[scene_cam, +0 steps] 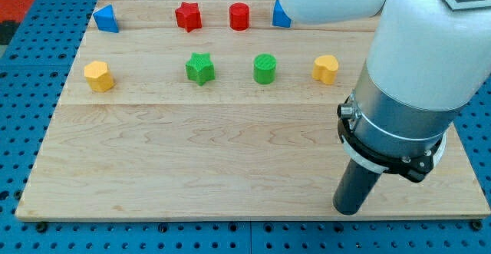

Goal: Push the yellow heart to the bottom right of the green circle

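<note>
The yellow heart lies on the wooden board, to the right of the green circle and level with it. My tip rests near the board's bottom edge at the right, well below the yellow heart and apart from every block. The arm's grey and white body hides the board's upper right part.
A green star lies left of the green circle. A yellow hexagon-like block is at the left. Along the top are a blue triangle, a red star, a red cylinder and a partly hidden blue block.
</note>
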### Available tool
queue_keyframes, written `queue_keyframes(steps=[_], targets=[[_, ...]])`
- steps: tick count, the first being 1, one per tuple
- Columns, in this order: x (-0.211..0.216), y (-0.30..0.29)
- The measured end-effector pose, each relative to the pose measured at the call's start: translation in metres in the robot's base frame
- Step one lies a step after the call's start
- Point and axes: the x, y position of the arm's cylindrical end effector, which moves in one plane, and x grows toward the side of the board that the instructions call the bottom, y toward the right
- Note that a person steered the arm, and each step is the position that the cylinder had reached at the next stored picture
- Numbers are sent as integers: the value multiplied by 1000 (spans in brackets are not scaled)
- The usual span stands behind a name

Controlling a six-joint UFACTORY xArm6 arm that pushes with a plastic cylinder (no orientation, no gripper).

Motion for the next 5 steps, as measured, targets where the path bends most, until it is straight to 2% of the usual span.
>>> queue_keyframes(steps=[5], targets=[[9, -5]])
